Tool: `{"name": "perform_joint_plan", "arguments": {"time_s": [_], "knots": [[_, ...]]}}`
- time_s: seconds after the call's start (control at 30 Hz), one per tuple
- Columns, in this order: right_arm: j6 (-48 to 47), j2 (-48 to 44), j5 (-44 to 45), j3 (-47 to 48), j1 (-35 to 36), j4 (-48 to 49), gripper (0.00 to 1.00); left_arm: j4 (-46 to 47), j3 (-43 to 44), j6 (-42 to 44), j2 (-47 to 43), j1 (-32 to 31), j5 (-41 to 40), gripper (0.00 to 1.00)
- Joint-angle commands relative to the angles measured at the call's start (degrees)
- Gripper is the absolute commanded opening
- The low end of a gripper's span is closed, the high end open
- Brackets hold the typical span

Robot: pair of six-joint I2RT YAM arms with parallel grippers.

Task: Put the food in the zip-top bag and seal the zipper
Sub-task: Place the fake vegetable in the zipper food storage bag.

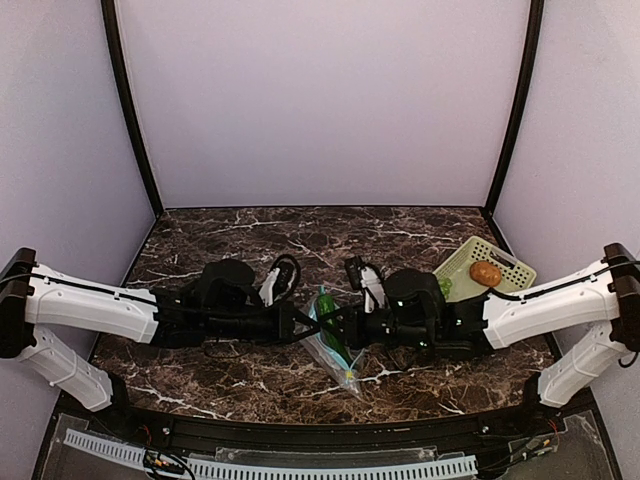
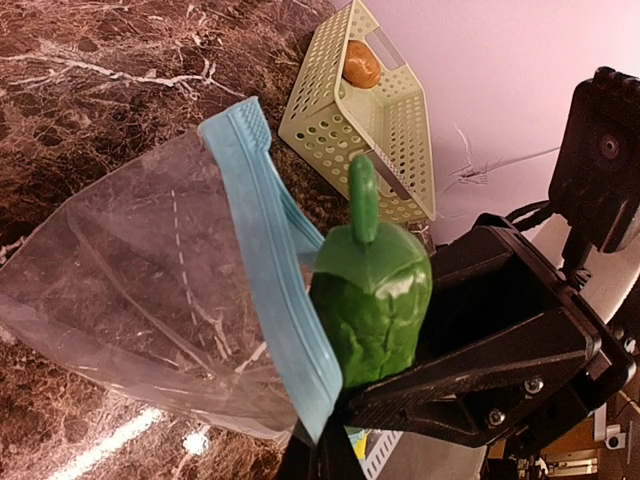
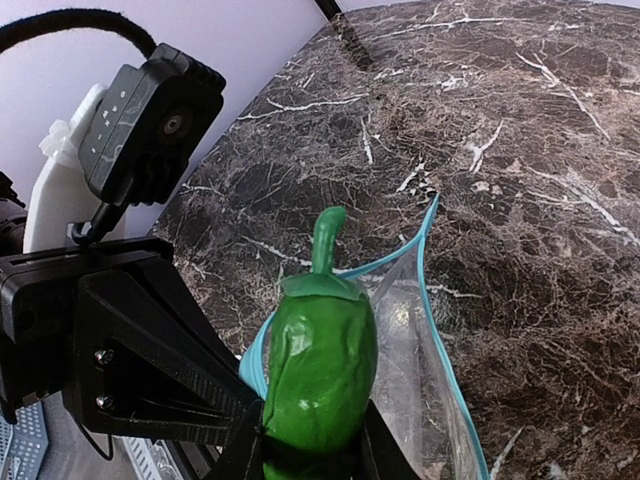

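**Green pepper at the bag's mouth, potato in the basket**

Towards the middle of the counter's (image 1: 250, 240) near edge, the left pincer (image 2: 322, 445) was pressed together on the teal zipper (image 2: 270, 270) edge of the clear zip-top bag (image 2: 150, 300), holding it raised off the marble. The right pincer (image 3: 315, 455) pinched the green pepper (image 3: 320, 370) stem-up, just beside the zipper strip at the mouth. The strip's two lips curved apart on either side of the pepper, though whether its lower end was inside could not be told. The potato (image 1: 486, 273) lay in the pale green slotted basket (image 1: 470, 262), well apart by the counter's right edge. Dark marble showed between the arms and the far edge.
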Motion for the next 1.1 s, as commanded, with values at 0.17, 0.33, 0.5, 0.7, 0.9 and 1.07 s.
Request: {"name": "perform_joint_plan", "arguments": {"time_s": [0.17,0.33,0.5,0.7,0.9,1.07], "knots": [[-1.0,-0.1,-1.8,1.3,0.5,-8.3,0.0,-1.2,-0.7,1.0,-3.4,0.2,-2.1,0.01],[2.6,-3.8,1.0,-0.1,0.5,-9.5,0.0,-2.2,-0.8,1.4,-4.1,0.4,-2.2,0.01],[6.5,-6.1,6.8,-1.3,0.6,-4.8,0.0,-1.1,-0.5,1.6,-3.0,0.4,0.1,0.01],[4.3,-2.4,7.6,-0.6,0.6,4.1,0.0,0.1,-0.1,1.3,-2.1,0.5,1.2,0.01],[3.7,0.7,8.9,-1.0,0.6,11.6,0.0,0.7,-0.2,1.1,-1.2,0.4,2.1,0.01],[2.5,1.8,12.3,-0.1,0.5,15.0,0.0,1.3,-0.8,0.5,-1.1,0.5,2.1,0.01]]}}
